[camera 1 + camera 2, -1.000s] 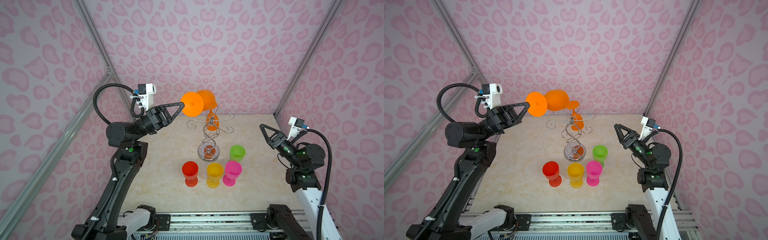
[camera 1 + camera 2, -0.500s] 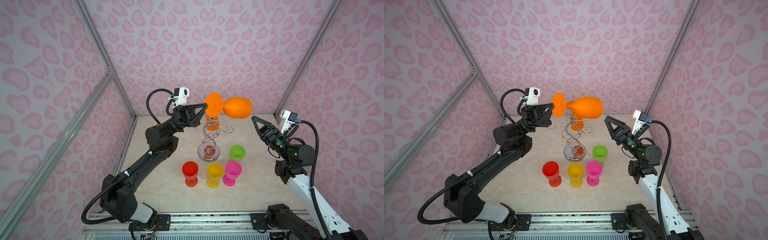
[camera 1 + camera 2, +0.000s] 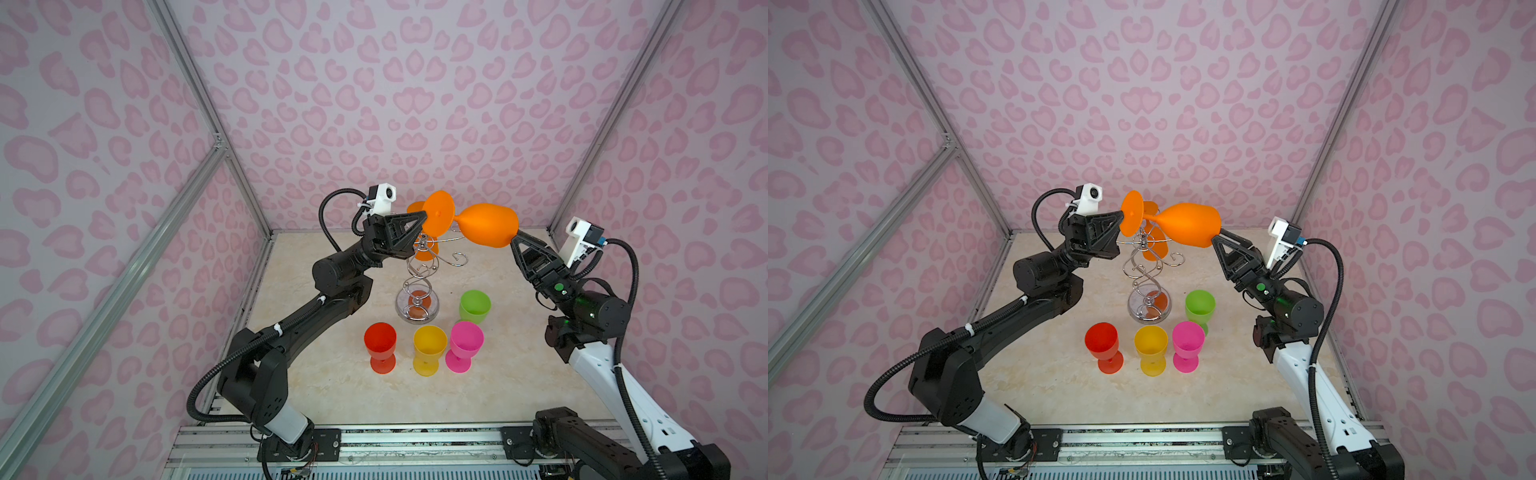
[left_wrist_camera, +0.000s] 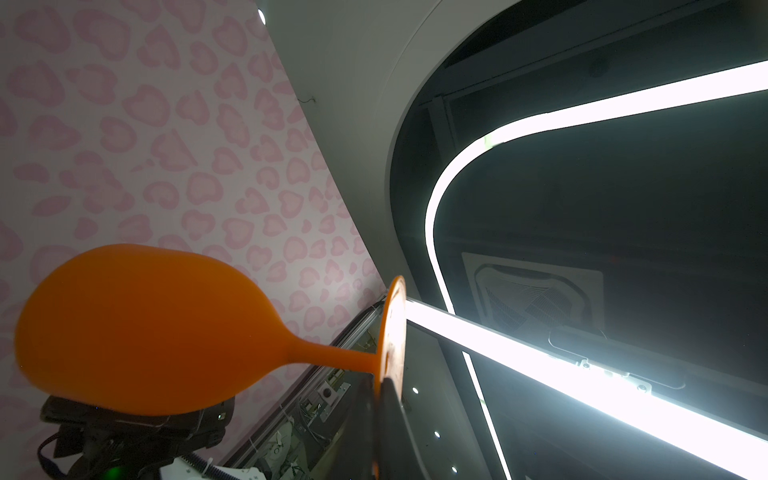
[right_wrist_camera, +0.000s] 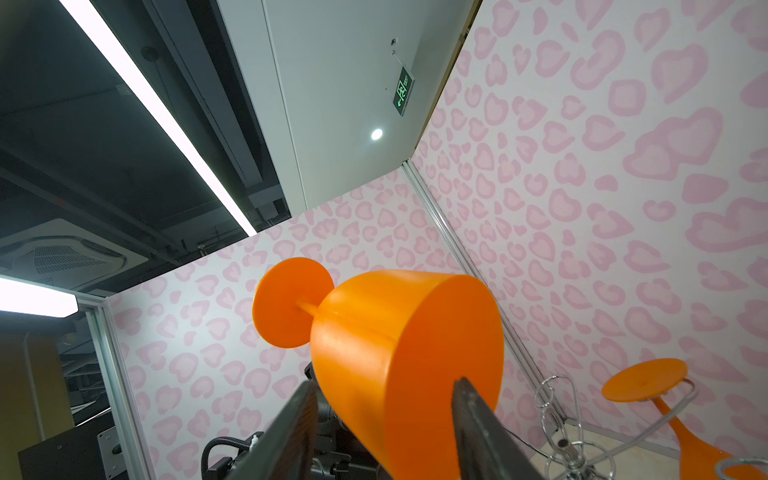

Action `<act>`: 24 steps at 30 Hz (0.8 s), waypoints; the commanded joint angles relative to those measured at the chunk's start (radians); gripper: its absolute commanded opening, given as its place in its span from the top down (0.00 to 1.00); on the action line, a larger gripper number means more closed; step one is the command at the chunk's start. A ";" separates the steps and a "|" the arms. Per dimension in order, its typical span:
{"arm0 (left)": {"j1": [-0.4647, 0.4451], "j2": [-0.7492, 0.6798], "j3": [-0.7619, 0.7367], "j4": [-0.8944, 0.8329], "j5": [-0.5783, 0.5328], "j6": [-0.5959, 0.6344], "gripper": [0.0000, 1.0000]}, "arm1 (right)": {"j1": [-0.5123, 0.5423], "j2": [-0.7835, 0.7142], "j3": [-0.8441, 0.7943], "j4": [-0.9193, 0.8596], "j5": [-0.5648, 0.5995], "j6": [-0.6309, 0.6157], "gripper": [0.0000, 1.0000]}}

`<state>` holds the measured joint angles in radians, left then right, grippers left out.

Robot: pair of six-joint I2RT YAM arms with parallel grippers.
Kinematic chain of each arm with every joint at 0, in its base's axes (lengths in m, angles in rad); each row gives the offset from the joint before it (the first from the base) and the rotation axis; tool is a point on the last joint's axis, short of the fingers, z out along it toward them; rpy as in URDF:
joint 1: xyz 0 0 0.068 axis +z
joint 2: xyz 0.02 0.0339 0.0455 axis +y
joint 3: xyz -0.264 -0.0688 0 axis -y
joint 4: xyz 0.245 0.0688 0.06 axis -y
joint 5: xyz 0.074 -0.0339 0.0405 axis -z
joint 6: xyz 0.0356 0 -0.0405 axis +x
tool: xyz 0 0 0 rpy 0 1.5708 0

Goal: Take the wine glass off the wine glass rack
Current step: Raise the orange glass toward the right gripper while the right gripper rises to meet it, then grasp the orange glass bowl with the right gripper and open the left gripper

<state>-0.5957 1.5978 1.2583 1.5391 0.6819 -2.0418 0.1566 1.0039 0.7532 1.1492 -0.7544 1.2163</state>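
**Glass is off the hook, not yet set down**

Nearest on the counter (image 3: pixel 332 386) stand a red cup (image 3: pixel 380 338), a yellow cup (image 3: pixel 429 343) and a pink cup (image 3: pixel 465 338) in a row, with a green cup (image 3: pixel 475 305) just behind the pink one. All four are upright and look empty. Behind them is the wine glass rack (image 3: pixel 417 309). Above its top the orange wine glass (image 3: pixel 488 226) lies sideways in the air, free of the hooks. The left gripper (image 3: pixel 424 216) has its jaws closed tight on the foot's edge. The right gripper (image 3: pixel 513 241) has its jaws partly apart around the bowl's mouth; whether they press it cannot be told. The removal seems done; only the setting down is left. On the rack's far side hangs a second orange glass (image 5: pixel 698 440).
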 commanded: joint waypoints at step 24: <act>-0.038 0.040 0.042 0.056 0.021 0.010 0.48 | -0.003 -0.025 0.055 0.018 -0.031 0.015 1.00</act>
<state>-0.6350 1.6527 1.3029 1.5463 0.6716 -2.0727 0.1638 1.0008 0.7811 1.1934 -0.7856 1.2591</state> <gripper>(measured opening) 0.504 0.049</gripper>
